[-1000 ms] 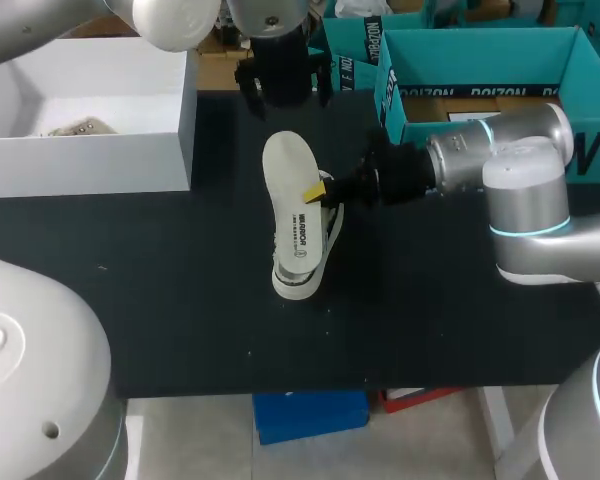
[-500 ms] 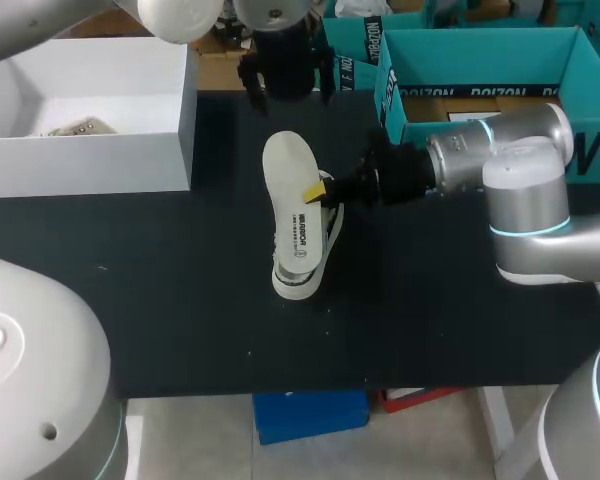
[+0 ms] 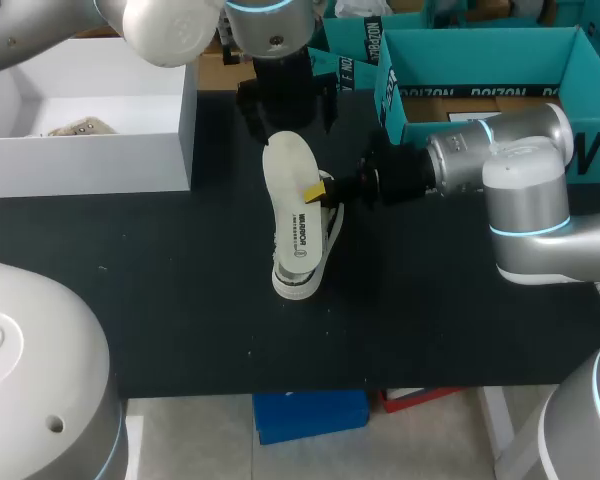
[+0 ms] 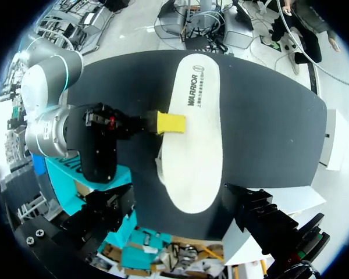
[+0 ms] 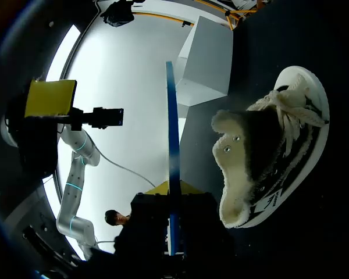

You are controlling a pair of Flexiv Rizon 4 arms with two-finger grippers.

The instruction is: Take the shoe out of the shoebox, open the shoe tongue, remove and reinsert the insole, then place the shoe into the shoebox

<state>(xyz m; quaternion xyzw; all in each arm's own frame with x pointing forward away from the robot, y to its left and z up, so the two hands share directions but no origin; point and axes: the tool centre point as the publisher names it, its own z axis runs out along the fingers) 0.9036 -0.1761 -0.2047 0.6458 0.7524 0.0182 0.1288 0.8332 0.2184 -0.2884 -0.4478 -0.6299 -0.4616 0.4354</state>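
Black table (image 3: 160, 290) flanked by a white box (image 3: 90, 165) and a teal box (image 3: 388, 90). The shoe (image 3: 327, 238) appears to stand on its sole at the table's middle, outside both boxes. The insole (image 3: 290, 190) is out of it and held roughly level just above it. The right gripper (image 3: 318, 190), entering from the side, pinches the insole's long edge, with one yellow tip on the upper face and the other beneath. The left gripper (image 3: 285, 108) hangs over the insole's far end with its fingers spread wide and touching nothing; in the left wrist view that end lies between them. Judged stage: insole removed, reinsertion about to start. Risks: the insole looks thin and flexible and is held at one small spot, so a left finger landing on its face rather than straddling it could lever it down. That could twist it in the pinch or pull it free onto the table. A grasp closing on so thin an edge could also slip off. Downward pressure could tip the light shoe, or fold the insole against the fleecy collar instead of sliding it inside. Compared with one second earlier, the left gripper has moved level toward the insole's far end and now overlaps it in the head view; insole, shoe and right arm have not shifted.
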